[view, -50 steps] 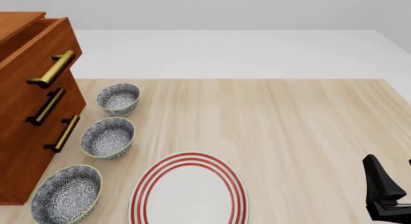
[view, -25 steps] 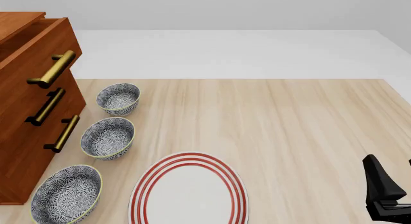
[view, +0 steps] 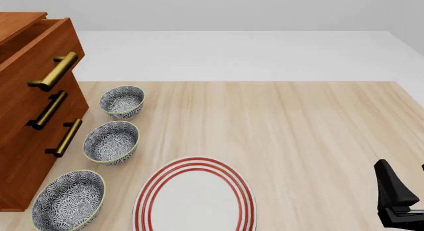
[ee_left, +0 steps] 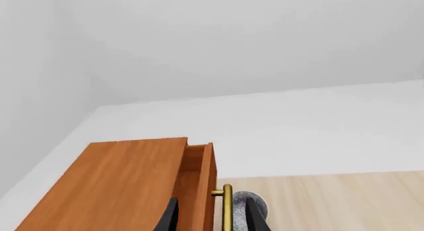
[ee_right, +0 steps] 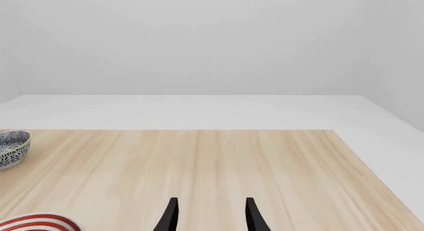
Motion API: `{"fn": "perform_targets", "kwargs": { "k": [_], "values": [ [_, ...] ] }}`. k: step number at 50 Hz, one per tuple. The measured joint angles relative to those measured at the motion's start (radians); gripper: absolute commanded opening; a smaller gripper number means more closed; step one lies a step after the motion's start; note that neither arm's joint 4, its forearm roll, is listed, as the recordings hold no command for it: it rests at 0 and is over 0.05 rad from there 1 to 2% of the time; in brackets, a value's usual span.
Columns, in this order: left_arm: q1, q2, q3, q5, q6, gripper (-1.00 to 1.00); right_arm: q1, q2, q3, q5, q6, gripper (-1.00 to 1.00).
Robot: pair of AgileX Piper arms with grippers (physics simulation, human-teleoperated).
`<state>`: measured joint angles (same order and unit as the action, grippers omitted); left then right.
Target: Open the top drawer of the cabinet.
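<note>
right gripper (ee_right: 208,213) jaws apart, nothing between | table (ee_right: 219,161) | patterned bowl (ee_right: 13,147) | red-ringed plate (ee_right: 36,223)

The right gripper (view: 402,201) sits low at 4 o'clock in the front view, fingers parted. The left gripper (ee_left: 208,217) shows two parted fingertips.

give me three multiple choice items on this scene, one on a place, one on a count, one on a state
1. Where do the patterned bowls lie?
A. beside the cabinet
B. on the plate
C. inside a drawer

2. How many patterned bowls are there?
A. two
B. three
C. five

3. How does the top drawer stand?
A. flush shut
B. pulled out a little
C. removed

Answers:
1 A: the bowls line up along the front of the cabinet, apart from the plate.
2 B: three show in the front view.
3 B: the top drawer juts forward of the two below it.
</note>
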<state>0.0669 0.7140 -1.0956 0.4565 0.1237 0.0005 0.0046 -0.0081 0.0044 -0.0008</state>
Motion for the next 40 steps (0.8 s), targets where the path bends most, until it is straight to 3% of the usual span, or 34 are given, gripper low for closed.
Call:
{"fn": "perform_targets", "kwargs": {
  "k": [16,40],
  "values": [
    [0.014,0.081,-0.044,0.039,-0.073,1.0,0.0,0.0,0.0,0.0,0.0,1.0],
    [0.013,0.14,-0.059,0.063,-0.105,1.0,0.0,0.0,0.0,0.0,0.0,1.0]
  ]
}}
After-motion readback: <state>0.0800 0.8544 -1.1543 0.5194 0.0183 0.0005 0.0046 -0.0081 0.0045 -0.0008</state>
